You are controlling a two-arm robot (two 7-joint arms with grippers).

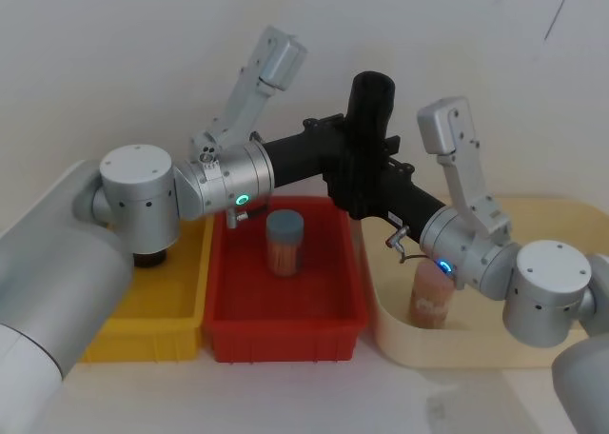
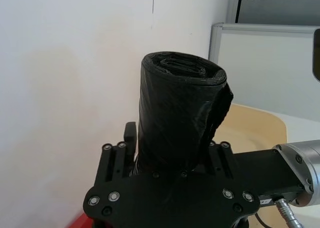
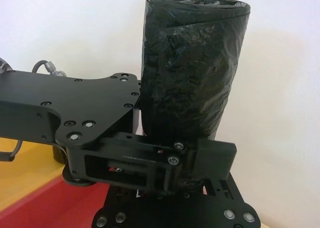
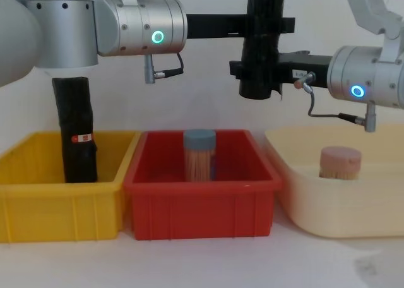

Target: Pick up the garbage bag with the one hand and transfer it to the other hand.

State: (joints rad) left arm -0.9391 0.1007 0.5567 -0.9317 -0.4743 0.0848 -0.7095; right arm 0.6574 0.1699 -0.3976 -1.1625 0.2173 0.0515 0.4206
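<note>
Gripping one garbage bag (image 4: 262, 45) together: left gripper (image 4: 255, 24), right gripper (image 4: 255, 70); twin roll (image 4: 77, 130) apart.

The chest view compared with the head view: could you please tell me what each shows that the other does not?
Chest view alone: a second black cylindrical bag roll with a red label, upright in the yellow plastic bin.

Head view alone: the open top end of the held black garbage bag roll.

Both: the left tool and right tool flanking that roll above the red plastic bin, the lower right tool apparently closed.
</note>
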